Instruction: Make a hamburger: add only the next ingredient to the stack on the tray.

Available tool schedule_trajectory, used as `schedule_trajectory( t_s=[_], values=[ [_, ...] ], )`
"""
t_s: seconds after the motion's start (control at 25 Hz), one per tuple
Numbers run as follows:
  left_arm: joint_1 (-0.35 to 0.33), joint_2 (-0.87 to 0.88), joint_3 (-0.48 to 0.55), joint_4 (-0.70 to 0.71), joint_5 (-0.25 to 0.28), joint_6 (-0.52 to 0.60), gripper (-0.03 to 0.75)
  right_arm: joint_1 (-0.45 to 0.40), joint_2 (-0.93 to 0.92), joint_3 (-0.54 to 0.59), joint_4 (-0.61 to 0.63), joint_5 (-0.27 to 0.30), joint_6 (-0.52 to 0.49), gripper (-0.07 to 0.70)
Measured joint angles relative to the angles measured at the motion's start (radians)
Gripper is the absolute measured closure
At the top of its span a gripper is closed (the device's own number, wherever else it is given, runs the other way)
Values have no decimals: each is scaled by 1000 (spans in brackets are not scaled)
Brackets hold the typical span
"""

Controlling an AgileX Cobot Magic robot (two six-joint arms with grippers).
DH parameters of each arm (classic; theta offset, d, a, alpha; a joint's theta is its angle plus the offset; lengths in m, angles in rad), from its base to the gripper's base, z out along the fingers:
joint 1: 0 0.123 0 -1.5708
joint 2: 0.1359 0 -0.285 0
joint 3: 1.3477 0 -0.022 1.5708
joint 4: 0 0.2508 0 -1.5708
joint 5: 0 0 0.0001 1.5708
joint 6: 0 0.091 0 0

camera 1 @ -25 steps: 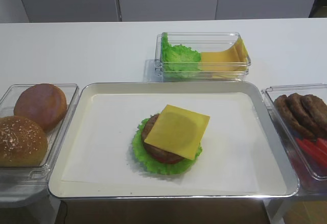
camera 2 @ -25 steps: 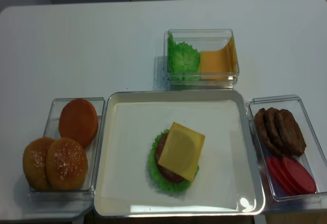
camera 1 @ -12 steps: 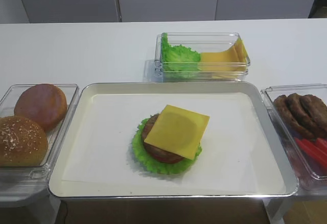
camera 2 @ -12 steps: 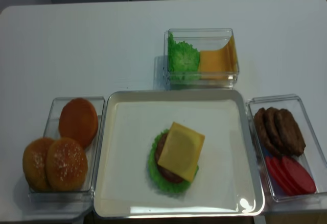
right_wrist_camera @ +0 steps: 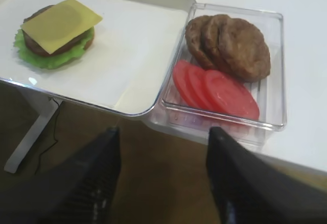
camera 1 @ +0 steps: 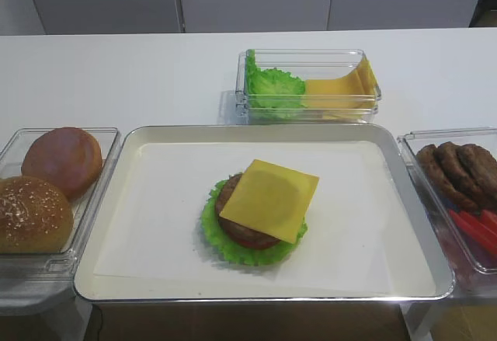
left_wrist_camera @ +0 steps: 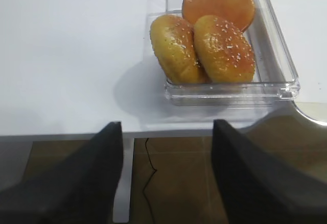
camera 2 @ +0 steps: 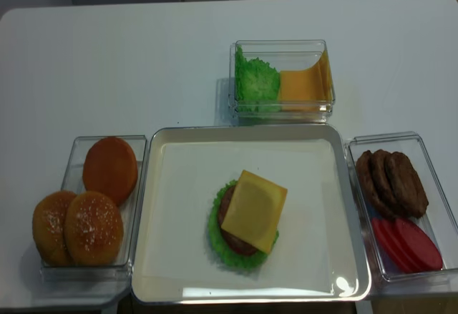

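Our right fingers [right_wrist_camera: 163, 178] stand apart with nothing between them, held above the counter's height, in front of its front edge, just off the near right corner of the tray [right_wrist_camera: 134, 113]. Our left fingers [left_wrist_camera: 166, 175] also stand apart and empty, in front of the counter, on the tray's left side below the bun box [left_wrist_camera: 232, 89]. Neither arm shows in the two high views, so both sit well back from the tray.

We judge the step done: the cheese [camera 1: 269, 200] already lies on the stack [camera 1: 250, 232] near the tray's middle, slightly toward its front. What comes next, as we read it, is no more than keeping clear; a further layer would call for a reach to one of the boxes around the tray, and nothing here asks for that yet.

The cheese is a thin, flat yellow square, turned only slightly askew. It covers most of the patty [camera 1: 241, 228], whose brown edge shows at the left and front, and one corner hangs past the patty on the right. The ruffled lettuce [camera 1: 213, 236] frills out beneath. The slice looks smooth, unfolded and settled. More cheese lies in the box [camera 1: 311, 85] behind the tray, beside lettuce.
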Motion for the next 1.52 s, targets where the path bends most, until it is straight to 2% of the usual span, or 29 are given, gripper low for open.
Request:
schedule_trajectory(
  t_s=[0.12, 0.6, 0.68, 0.84, 0.92, 1.52],
  values=[
    [0, 0, 0, 0, 0, 0, 304, 0, 0, 27, -6, -46, -4, 209],
    [0, 0, 0, 0, 0, 0, 304, 0, 0, 39, -8, -51, -7, 209],
    [0, 0, 0, 0, 0, 0, 304, -22, 0, 39, -8, -51, -7, 209],
    [0, 0, 0, 0, 0, 0, 304, -137, 0, 39, -8, -51, -7, 209],
    [0, 0, 0, 0, 0, 0, 304, -168, 0, 39, -8, -51, -7, 209],
    [0, 0, 0, 0, 0, 0, 304, -170, 0, 39, -8, -51, -7, 209]
  ],
)
